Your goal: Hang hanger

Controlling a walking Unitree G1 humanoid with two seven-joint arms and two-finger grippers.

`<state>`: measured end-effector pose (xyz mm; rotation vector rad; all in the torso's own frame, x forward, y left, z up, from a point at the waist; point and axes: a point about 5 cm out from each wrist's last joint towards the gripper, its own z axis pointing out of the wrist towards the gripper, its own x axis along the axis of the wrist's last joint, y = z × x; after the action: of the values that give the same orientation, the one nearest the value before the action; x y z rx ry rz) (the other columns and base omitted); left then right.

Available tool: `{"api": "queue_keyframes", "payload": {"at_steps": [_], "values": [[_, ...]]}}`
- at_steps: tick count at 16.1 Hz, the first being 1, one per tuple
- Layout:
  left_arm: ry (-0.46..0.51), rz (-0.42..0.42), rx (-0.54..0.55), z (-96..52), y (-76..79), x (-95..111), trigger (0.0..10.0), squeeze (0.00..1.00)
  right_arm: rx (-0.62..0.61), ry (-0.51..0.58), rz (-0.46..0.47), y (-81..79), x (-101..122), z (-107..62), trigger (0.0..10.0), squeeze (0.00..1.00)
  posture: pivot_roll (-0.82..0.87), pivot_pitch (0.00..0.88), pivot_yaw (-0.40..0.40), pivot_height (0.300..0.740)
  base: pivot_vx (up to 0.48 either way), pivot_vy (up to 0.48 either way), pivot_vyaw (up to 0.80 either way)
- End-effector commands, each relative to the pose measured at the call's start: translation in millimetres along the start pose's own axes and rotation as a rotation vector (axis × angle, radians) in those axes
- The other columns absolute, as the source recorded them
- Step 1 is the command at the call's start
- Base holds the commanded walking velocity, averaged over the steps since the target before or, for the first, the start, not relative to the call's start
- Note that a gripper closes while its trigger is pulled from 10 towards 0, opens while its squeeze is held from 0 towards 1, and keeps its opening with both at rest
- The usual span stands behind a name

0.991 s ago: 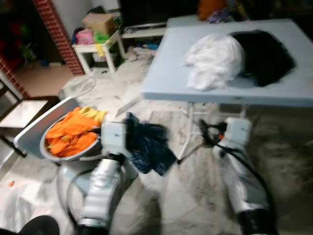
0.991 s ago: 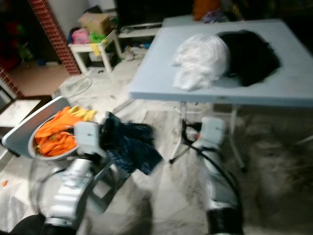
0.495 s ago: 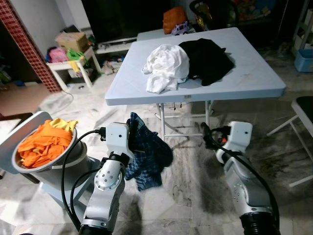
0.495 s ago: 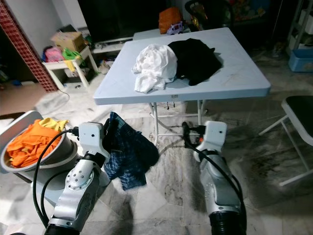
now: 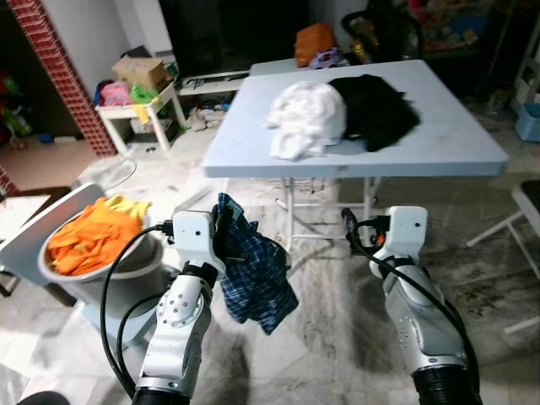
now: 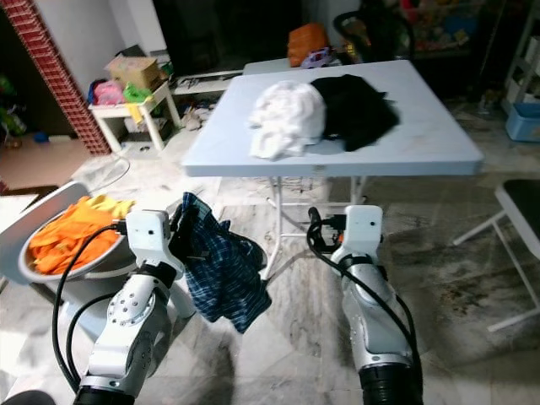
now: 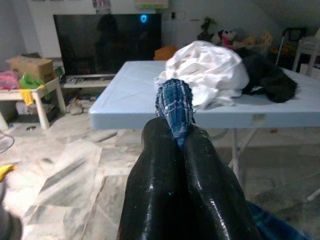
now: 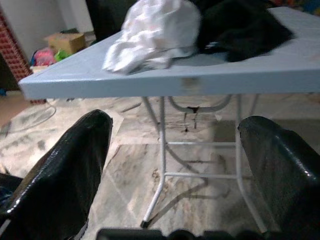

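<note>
While the left gripper (image 7: 172,145) pinches a fold of the blue plaid shirt (image 5: 253,274), the cloth hangs free below it, clear of the floor. The right gripper (image 8: 170,165) is spread wide and carries nothing; it points toward the table (image 5: 456,148) at 12 o'clock. No hanger can be made out, so the task's own item cannot be placed.

Recommended procedure, as a judgement: keep the pinch firm, since only a narrow bunch of fabric sits between the two black fingers (image 7: 210,170). Carry the shirt level toward the table edge and avoid swinging it against the table legs. Use the free right gripper to spread the collar or shoulder before any hanger work.

Materials: the shirt is soft woven cotton-like cloth, limp and creased. The table is a flat, pale blue, rigid slab on a thin metal folding frame. On it lie a crumpled white garment (image 5: 308,118) and a matte black garment (image 5: 375,105), touching. At 9 o'clock a round basin (image 5: 126,261) holds orange cloth (image 5: 89,236). The floor is glossy marble-patterned tile.
</note>
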<state>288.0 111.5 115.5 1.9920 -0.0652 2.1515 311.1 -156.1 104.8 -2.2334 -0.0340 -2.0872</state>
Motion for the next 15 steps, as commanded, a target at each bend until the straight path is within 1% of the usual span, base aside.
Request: {"api": "queue_keyframes", "payload": {"at_steps": [1,3,5,6,8,10,11,13,14,15], "values": [[0.004,-0.002,0.006,1.9,-1.7,2,10.0,0.00,0.041,0.003,0.001,-9.1,3,1.5,10.0,0.00,-0.13,0.000,0.140,0.740,0.000,0.420,0.00],[0.004,-0.001,0.002,3.1,-0.7,2,10.0,0.00,0.029,0.012,0.006,-4.9,4,2.3,10.0,0.00,-0.13,0.000,0.133,0.740,0.000,0.420,0.00],[0.016,0.000,0.006,2.3,-1.6,4,10.0,0.00,0.010,0.026,-0.004,3.1,8,0.9,10.0,0.00,-0.15,0.000,0.127,0.740,0.244,0.414,0.00],[0.013,-0.002,0.007,1.1,-2.1,3,10.0,0.00,0.006,0.031,-0.001,4.1,9,-0.3,10.0,0.00,-0.15,0.000,0.132,0.740,0.247,0.412,0.00],[-0.020,-0.012,-0.005,-4.9,-2.0,-2,10.0,0.00,-0.012,0.029,0.012,4.5,4,-8.1,10.0,0.00,-0.16,0.000,0.160,0.740,0.247,0.412,0.00],[-0.029,-0.006,-0.024,-7.1,-1.3,-2,10.0,0.00,-0.019,0.024,0.020,4.2,1,-12.7,10.0,0.00,-0.16,0.000,0.166,0.740,0.246,0.412,0.00],[-0.038,-0.013,-0.037,-9.0,-2.3,-3,10.0,0.00,-0.020,0.021,0.028,3.6,-1,-15.5,10.0,0.00,-0.16,0.000,0.165,0.740,0.000,0.000,0.00],[-0.066,0.035,-0.085,-13.3,-11.1,-1,10.0,0.00,-0.012,0.014,0.019,4.4,-2,-17.6,10.0,0.00,-0.15,0.000,0.162,0.740,0.000,0.000,0.00],[-0.070,0.040,-0.089,-13.8,-12.4,-1,10.0,0.00,-0.012,0.014,0.017,5.1,-2,-17.6,10.0,0.00,-0.15,0.000,0.162,0.740,0.000,0.000,0.00],[-0.085,0.053,-0.081,-14.7,-20.2,0,10.0,0.00,-0.019,0.019,0.016,8.3,0,-17.0,10.0,0.00,-0.14,0.000,0.159,0.740,0.000,0.000,0.00]]}}
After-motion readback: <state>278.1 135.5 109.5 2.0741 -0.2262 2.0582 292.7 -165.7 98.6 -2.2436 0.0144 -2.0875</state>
